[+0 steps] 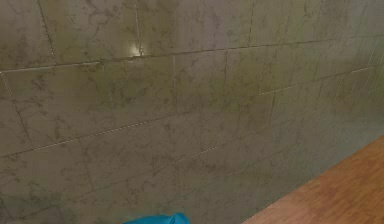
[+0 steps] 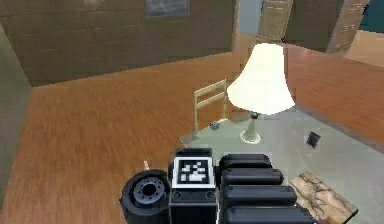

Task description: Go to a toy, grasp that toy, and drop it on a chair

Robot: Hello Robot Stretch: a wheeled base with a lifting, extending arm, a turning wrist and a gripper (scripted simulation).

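Chair point(image 2: 210, 100), pale wood: just left of lamp point(image 2: 261, 78). Gripper point(image 2: 147, 192): near lamp; whether it held anything could not be told. Grasp unconfirmed, drop judged outstanding.

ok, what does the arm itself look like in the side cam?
The arm is black and boxy, built of stacked ribbed square segments. At its end sits one white square tag with black marks. Left of that is a dark round body, probably the gripper's.
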